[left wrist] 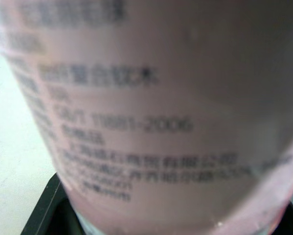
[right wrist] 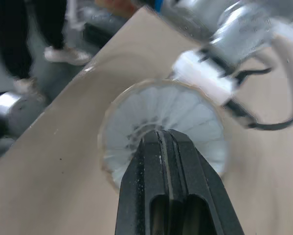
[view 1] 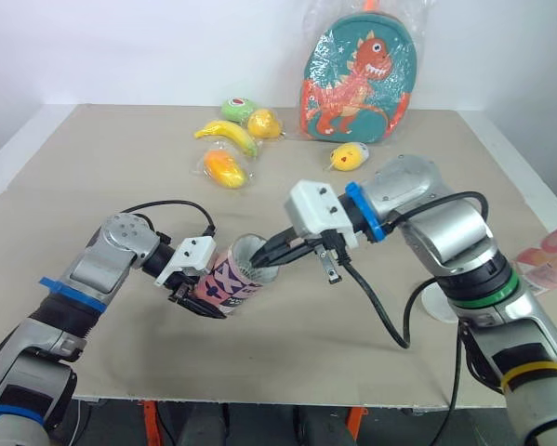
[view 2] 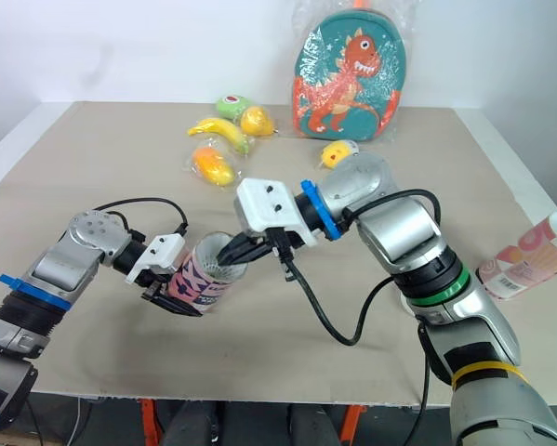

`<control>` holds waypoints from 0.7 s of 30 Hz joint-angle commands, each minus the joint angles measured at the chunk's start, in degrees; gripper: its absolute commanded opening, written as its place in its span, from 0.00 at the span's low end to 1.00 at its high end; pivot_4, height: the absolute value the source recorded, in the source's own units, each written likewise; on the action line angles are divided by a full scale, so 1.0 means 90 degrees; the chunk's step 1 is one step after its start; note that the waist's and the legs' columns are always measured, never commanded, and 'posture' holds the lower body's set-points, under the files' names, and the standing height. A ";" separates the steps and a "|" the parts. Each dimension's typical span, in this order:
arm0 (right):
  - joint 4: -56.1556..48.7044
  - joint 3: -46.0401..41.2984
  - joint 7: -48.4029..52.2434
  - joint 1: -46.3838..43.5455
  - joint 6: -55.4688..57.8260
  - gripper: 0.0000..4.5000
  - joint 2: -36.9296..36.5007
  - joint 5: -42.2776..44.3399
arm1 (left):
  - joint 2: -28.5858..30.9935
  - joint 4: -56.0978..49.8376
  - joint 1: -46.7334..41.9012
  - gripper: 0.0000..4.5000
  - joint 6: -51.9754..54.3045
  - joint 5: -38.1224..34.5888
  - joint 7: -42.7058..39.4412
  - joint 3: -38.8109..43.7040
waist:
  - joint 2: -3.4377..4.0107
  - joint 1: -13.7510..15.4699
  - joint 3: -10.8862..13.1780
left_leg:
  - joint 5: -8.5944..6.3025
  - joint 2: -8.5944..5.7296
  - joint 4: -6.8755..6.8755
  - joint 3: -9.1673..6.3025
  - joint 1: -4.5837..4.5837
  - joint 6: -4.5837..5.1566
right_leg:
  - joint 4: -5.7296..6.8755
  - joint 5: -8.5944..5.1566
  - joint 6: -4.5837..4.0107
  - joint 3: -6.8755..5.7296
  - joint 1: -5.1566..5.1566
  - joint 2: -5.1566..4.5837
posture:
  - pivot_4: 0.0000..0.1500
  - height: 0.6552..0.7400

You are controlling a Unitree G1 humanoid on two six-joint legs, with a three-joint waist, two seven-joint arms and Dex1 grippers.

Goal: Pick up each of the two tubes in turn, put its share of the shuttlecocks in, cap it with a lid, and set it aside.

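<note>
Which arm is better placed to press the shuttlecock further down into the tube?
The right. The right gripper, fingers shut, is at the open mouth of the tube, over the shuttlecock; the left gripper is busy holding the tube.

bright even light, soft faint shadows on the bench [view 1: 101,177] under the toy fruit [view 1: 227,169]. glare on the backpack [view 1: 360,74] plastic wrap. head views crisp. left wrist view: tube [left wrist: 151,122] too close, print blurred. right wrist view: right end effector [right wrist: 163,134] sharp, background smeared.
</note>
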 commanded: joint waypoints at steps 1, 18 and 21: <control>0.0299 0.0435 0.0508 -0.0388 -0.0299 0.01 0.0144 -0.0419 | -0.0095 -0.0096 0.0069 0.63 0.0046 0.0080 0.0022 -0.0020 | 0.0001 -0.0001 0.0000 | 0.0000 0.0000 0.0000 0.0000 0.0000 0.0000 | 0.0000 0.0000 0.0000 0.0000 0.0000 0.0000 | 1.00 0.94; 0.1684 0.0520 0.0865 -0.0933 -0.0442 0.01 0.1514 -0.0760 | -0.0137 -0.0080 0.0097 0.63 0.0106 0.0148 0.0065 0.0125 | -0.0002 -0.0004 -0.0002 | 0.0000 0.0009 0.0000 -0.0006 0.0013 0.0000 | 0.0006 0.0001 -0.0001 -0.0013 0.0005 0.0008 | 1.00 0.94; 0.1557 0.0245 0.1104 -0.1052 -0.0263 0.01 0.1249 -0.0477 | -0.0158 -0.0027 0.0077 0.63 0.0073 0.0156 0.0059 0.0131 | -0.0002 0.0001 -0.0001 | 0.0001 0.0009 0.0001 -0.0006 0.0012 0.0000 | 0.0006 0.0001 -0.0001 -0.0013 0.0005 0.0007 | 1.00 0.94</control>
